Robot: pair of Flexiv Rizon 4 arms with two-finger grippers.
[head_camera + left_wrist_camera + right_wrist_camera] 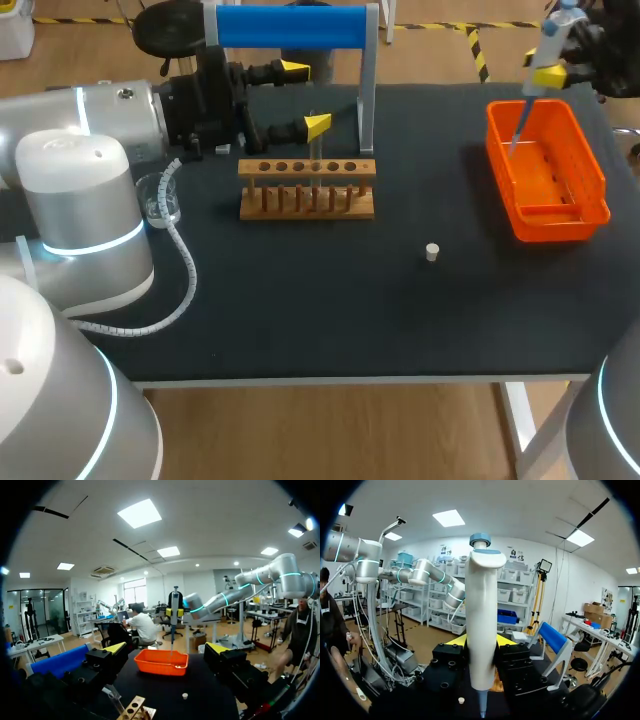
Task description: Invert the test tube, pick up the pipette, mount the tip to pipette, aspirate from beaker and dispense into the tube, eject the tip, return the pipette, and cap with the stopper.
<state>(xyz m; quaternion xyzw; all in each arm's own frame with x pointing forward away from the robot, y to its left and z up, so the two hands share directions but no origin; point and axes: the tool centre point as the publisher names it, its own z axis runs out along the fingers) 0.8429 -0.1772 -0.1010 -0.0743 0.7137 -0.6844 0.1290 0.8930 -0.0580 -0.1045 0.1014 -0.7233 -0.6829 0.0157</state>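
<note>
step: probably tip ejection | right gripper [550,72] clamped on pipette [553,30], its point down inside orange tray [596,190] | left gripper [306,98] wide, empty, behind rack [307,190] | advice: keep pipette upright, low, away from the tray walls | stopper [432,251] lies between rack and tray

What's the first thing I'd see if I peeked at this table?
The bright orange tray on the right side of the table jumps out. The pipette hangs over it, gripped in the right arm's jaws. Next you'd spot the wooden rack near the middle.
</note>
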